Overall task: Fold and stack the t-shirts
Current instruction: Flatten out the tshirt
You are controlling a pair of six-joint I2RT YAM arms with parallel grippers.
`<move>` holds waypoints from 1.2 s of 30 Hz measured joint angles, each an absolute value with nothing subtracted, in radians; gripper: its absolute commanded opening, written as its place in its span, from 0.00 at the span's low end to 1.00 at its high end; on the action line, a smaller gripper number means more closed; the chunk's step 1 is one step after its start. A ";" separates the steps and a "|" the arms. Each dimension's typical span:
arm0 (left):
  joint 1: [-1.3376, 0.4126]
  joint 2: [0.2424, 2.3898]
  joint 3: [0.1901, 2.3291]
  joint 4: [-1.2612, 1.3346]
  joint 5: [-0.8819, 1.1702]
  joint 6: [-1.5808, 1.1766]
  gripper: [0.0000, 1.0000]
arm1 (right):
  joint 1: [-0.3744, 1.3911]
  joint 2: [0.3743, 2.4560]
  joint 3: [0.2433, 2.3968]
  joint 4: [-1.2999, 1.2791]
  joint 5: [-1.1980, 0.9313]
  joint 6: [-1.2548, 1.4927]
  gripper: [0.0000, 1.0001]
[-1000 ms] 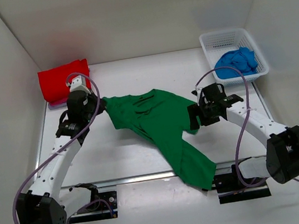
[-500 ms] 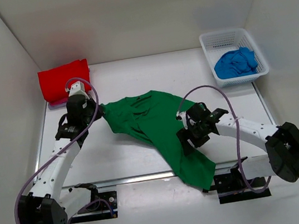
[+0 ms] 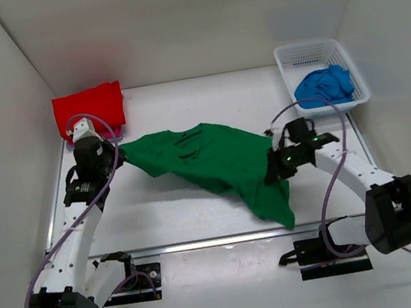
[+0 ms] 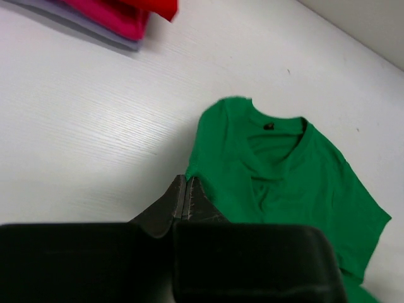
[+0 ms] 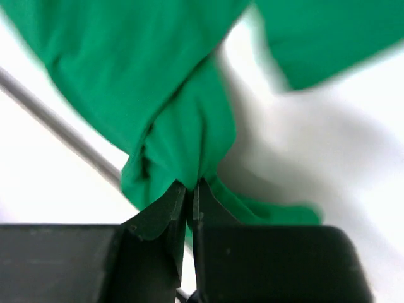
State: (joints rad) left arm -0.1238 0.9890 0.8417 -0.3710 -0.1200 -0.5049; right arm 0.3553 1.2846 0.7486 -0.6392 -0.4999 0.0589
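Note:
A bright green V-neck t-shirt lies stretched across the middle of the table, its hem drooping toward the near edge. My left gripper is shut on its left sleeve edge. My right gripper is shut on a bunched fold of the same green t-shirt at its right side, lifting it. A folded red t-shirt rests on pink cloth at the back left. A blue t-shirt is crumpled in the basket.
A white mesh basket stands at the back right corner. White walls enclose the table on three sides. A metal rail runs along the near edge by the arm bases.
The right gripper has closed on the green t-shirt and pulled its right side up and right. The left arm has drawn the sleeve to the left, spreading the shirt.

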 measured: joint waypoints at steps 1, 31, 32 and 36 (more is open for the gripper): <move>-0.115 0.979 0.842 -0.375 -0.126 -0.504 0.00 | 0.279 1.272 0.763 -0.633 -0.533 0.052 0.00; -0.074 0.961 0.850 -0.426 -0.169 -0.462 0.00 | 0.506 1.164 0.636 -0.563 -0.169 0.038 0.65; -0.074 0.961 0.850 -0.426 -0.168 -0.463 0.00 | 0.515 1.182 0.632 -0.558 -0.176 0.039 0.66; -0.074 0.961 0.850 -0.426 -0.168 -0.464 0.00 | 0.581 1.270 0.633 -0.537 -0.169 0.041 0.47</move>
